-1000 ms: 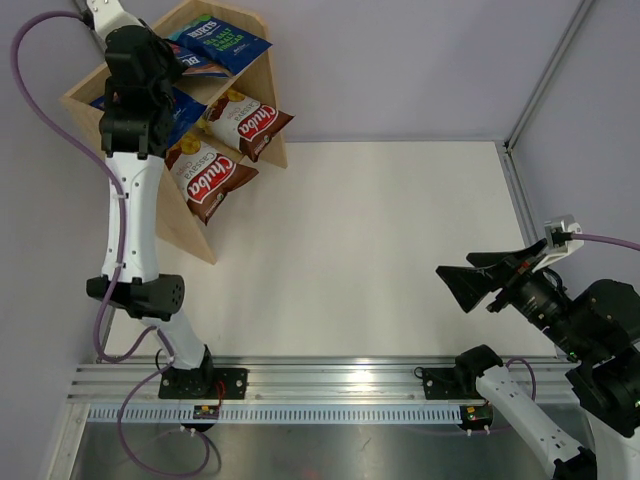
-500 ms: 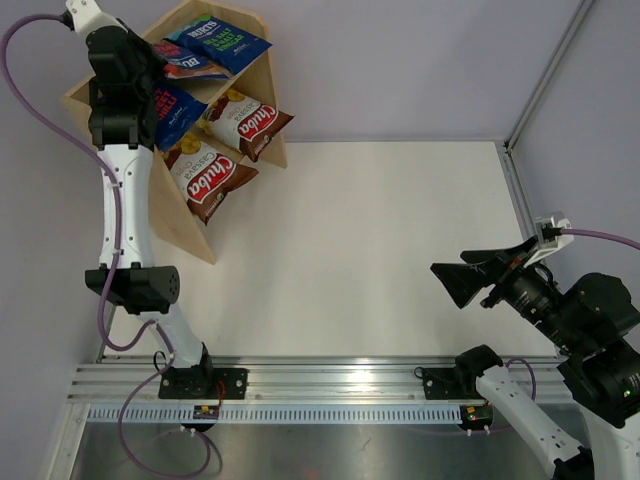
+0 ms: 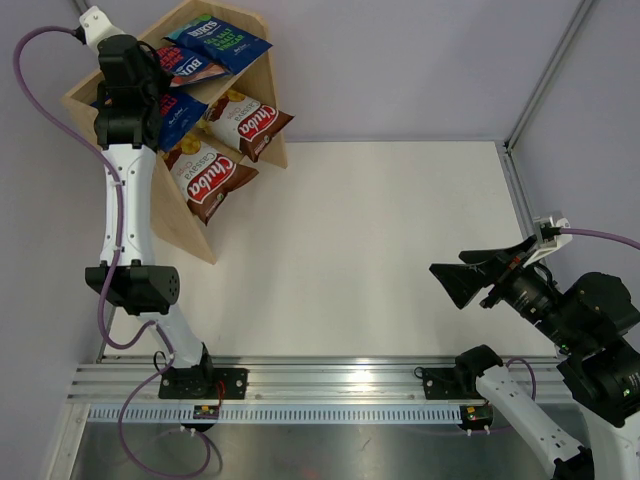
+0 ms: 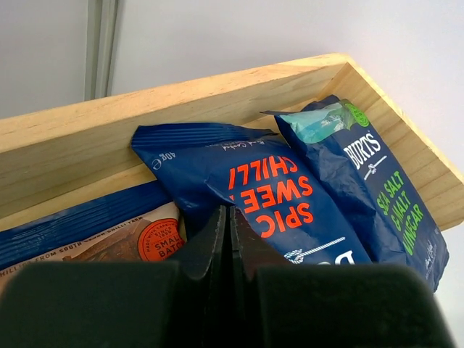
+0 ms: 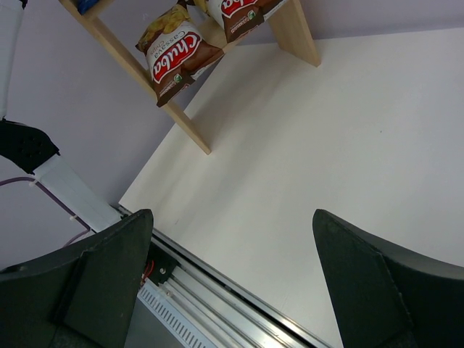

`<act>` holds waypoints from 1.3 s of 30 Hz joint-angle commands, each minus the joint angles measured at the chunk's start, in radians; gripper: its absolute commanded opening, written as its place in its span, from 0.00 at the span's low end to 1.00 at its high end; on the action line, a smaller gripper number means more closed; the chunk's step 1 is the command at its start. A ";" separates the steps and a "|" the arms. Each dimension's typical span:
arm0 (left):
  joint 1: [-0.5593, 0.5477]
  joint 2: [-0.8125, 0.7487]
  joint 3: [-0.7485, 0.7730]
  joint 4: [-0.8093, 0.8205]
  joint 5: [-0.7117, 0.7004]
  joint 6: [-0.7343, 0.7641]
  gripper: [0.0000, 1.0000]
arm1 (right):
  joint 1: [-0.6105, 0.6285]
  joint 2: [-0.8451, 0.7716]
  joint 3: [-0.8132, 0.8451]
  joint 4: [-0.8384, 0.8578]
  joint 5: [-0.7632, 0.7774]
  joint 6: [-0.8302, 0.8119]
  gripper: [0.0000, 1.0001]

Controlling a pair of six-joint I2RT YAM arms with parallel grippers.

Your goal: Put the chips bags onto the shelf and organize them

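The wooden shelf (image 3: 180, 215) stands at the far left with five chips bags on it. Up top lie a green-label Burts bag (image 3: 222, 40) and a red-label Burts bag (image 3: 195, 68); a third blue bag (image 3: 178, 112) sits lower left. Two brown Chuba bags (image 3: 248, 122) (image 3: 210, 180) lean on the lower tier. My left gripper (image 3: 148, 68) hovers at the shelf's top tier. In the left wrist view its fingers (image 4: 217, 232) press together, empty, just in front of the red-label bag (image 4: 283, 196), beside the green-label bag (image 4: 380, 192). My right gripper (image 3: 462, 283) is open, far right.
The white table (image 3: 380, 230) stretches between shelf and right arm. Metal rails (image 3: 330, 385) run along the near edge, and a wall frame post (image 3: 545, 75) rises at the back right. The right wrist view shows a Chuba bag (image 5: 177, 58) and the shelf's leg (image 5: 190, 125).
My left gripper has shut and its wrist has moved down along the shelf's left side. The right arm has shifted only slightly.
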 commanded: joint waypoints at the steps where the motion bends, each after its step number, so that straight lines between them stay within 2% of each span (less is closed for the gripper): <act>1: 0.002 -0.029 0.023 -0.039 0.057 -0.016 0.07 | -0.002 0.013 -0.001 0.047 -0.021 0.012 0.99; 3: 0.002 -0.035 0.023 -0.020 0.072 -0.025 0.13 | -0.001 0.012 -0.003 0.044 -0.021 0.014 0.99; 4: 0.002 -0.038 0.016 -0.005 0.098 -0.031 0.21 | -0.002 0.013 -0.003 0.045 -0.020 0.014 0.99; 7: 0.000 -0.038 0.038 0.026 0.143 -0.047 0.27 | -0.001 0.013 -0.001 0.044 -0.018 0.015 0.99; 11: -0.003 -0.038 0.074 0.020 0.118 -0.050 0.42 | -0.002 0.021 -0.001 0.047 -0.021 0.017 1.00; 12: -0.003 -0.049 0.075 0.020 0.097 -0.047 0.43 | -0.001 0.024 -0.003 0.050 -0.023 0.017 1.00; 16: -0.003 -0.063 0.095 0.001 0.062 -0.016 0.50 | -0.002 0.029 -0.009 0.056 -0.026 0.020 0.99; 17: -0.001 -0.066 0.103 -0.003 0.060 -0.009 0.56 | -0.001 0.029 -0.009 0.056 -0.023 0.018 0.99; 21: -0.001 -0.106 0.105 -0.009 0.084 0.005 0.71 | -0.001 0.039 -0.010 0.058 -0.018 0.015 0.99; 27: 0.002 -0.135 0.197 -0.063 0.140 0.004 0.84 | -0.001 0.047 -0.009 0.059 -0.001 0.004 0.99; 29: 0.002 -0.181 0.186 -0.095 0.147 0.004 0.92 | -0.002 0.055 -0.009 0.058 0.011 -0.005 1.00; 31: 0.002 -0.225 0.133 -0.120 0.157 -0.010 0.99 | -0.001 0.062 -0.007 0.056 0.026 -0.023 0.99; 34: 0.002 -0.317 0.063 -0.199 0.207 -0.027 0.99 | -0.001 0.071 -0.004 0.045 0.083 -0.048 0.99; 37: -0.001 -0.466 -0.125 -0.249 0.270 -0.028 0.99 | -0.001 0.056 -0.009 0.047 0.187 -0.060 0.99; 38: 0.000 -0.510 -0.271 -0.236 0.281 -0.025 0.99 | -0.001 0.047 -0.012 0.053 0.235 -0.065 0.99; 39: 0.000 -0.555 -0.338 -0.224 0.281 -0.028 0.99 | -0.001 0.039 -0.015 0.057 0.247 -0.068 0.99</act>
